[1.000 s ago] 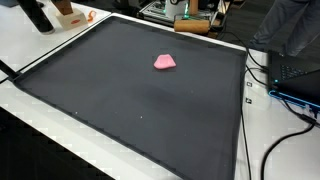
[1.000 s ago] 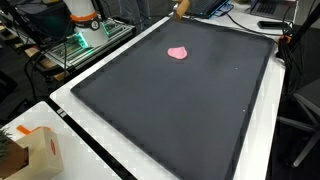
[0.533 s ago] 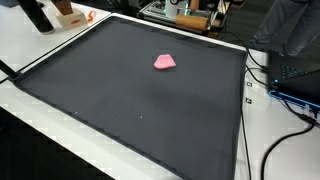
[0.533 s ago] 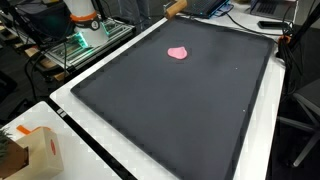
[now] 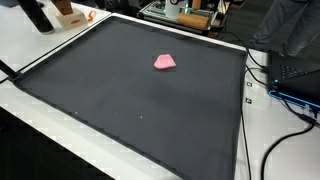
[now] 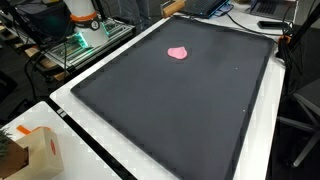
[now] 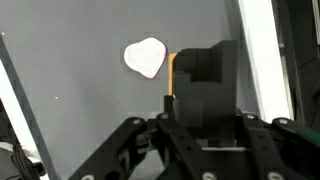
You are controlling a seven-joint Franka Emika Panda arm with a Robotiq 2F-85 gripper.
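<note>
On the desk (image 5: 50,45) you have one black mat (image 5: 150,110) that covers most of the top. One pink piece (image 5: 165,62) lies flat on it, and it is the only thing on the mat. In both exterior views the piece sits toward the far edge of the desk, well apart from every corner.

In the wrist view your hand (image 7: 205,70) comes in from the bottom over the mat, and the pink piece shows just beside its tip, on the left. The fingers read as a single dark block with one narrow orange strip (image 7: 172,75) down its left side. The hand is gripping something.

One cardboard box (image 6: 40,150) stands on the bare desk off the mat, at a near corner in an exterior view.
</note>
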